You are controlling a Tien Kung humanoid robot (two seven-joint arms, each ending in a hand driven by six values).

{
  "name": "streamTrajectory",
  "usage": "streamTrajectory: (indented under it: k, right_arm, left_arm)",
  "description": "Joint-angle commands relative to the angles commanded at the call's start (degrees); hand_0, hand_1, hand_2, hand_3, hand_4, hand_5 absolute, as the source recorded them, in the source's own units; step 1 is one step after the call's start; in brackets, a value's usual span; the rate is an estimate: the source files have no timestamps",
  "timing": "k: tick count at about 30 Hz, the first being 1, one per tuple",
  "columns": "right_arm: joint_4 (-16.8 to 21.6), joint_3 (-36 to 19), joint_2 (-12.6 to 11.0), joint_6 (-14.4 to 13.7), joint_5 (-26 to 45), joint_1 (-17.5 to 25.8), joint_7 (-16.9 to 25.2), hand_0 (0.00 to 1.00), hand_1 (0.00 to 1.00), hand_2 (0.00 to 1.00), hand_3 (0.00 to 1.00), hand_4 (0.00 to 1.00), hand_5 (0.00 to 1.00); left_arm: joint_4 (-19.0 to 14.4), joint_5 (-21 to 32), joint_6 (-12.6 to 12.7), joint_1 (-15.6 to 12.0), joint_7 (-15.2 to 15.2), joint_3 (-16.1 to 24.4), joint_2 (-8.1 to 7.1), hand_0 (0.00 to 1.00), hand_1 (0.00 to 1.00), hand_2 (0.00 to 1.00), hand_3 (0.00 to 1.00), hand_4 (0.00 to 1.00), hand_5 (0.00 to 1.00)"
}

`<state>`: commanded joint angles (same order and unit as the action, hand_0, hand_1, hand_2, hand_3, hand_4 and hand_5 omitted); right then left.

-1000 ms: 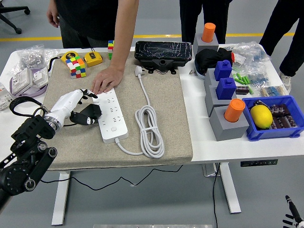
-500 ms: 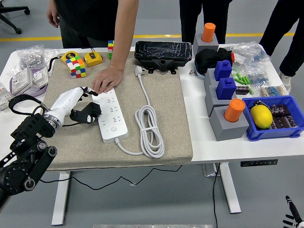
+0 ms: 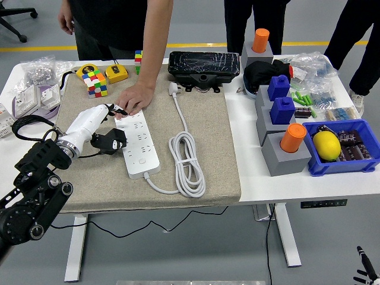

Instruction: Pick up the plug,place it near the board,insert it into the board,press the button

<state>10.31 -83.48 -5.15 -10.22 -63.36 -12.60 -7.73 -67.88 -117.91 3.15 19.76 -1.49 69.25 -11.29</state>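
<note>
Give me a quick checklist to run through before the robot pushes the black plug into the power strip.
1. Plug held: not ok. The left hand isn't gripping the black plug.
2. Plug at the board: ok. It sits against the left edge of the white power strip, not yet over a socket.
3. Prongs lined up with a socket: cannot tell.
4. Strip steadied: ok. A person's hand rests on its far end.
5. Safe gap to that hand: not ok, the robot's fingers look very close.
6. Strip's own cable out of the way: ok, coiled on the right.
</note>
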Motion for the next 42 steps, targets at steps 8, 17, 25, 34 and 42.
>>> streamTrajectory:
  k: [8,17,25,34,42]
  right_arm:
    - [0.00,-0.16,-0.04,0.07,-0.12,-0.16,-0.07,0.809,0.775,0.760,0.823,0.998,0.998]
    - [0.00,-0.21,-0.07,0.06,-0.12,-0.24,-0.04,0.809,0.775,0.760,0.823,0.998,0.998]
    - [0.00,-0.05,-0.11,0.10,0.04,-0.32,-0.01,0.809,0.775,0.760,0.822,0.998,0.998]
    - [0.00,-0.50,-0.12,0.15,-0.29,-0.15,-0.09,0.808,0.775,0.760,0.823,0.998,0.998]
    - [0.00,-0.49,-0.16,0.16,-0.25,-0.09,0.02,0.809,0.775,0.760,0.822,0.998,0.998]
  left_arm:
    - [-5.32,0.82,1.77,0.53,0.36,1.35,-0.09,0.642,0.771,0.786,0.697,0.998,0.033]
    - [-5.17,0.89,2.67,0.38,0.43,1.68,0.13,0.643,0.770,0.783,0.692,0.998,0.026]
    - [-7.19,8.71,11.89,-1.14,2.69,3.97,1.44,0.770,0.836,0.827,0.809,0.998,0.664]
    - [-18.58,10.57,28.83,-6.90,-11.11,5.51,2.97,0.871,0.894,0.866,0.850,0.998,0.959]
    - [-28.76,2.13,25.31,-14.67,-28.32,6.36,2.10,0.858,0.896,0.878,0.849,0.998,0.998]
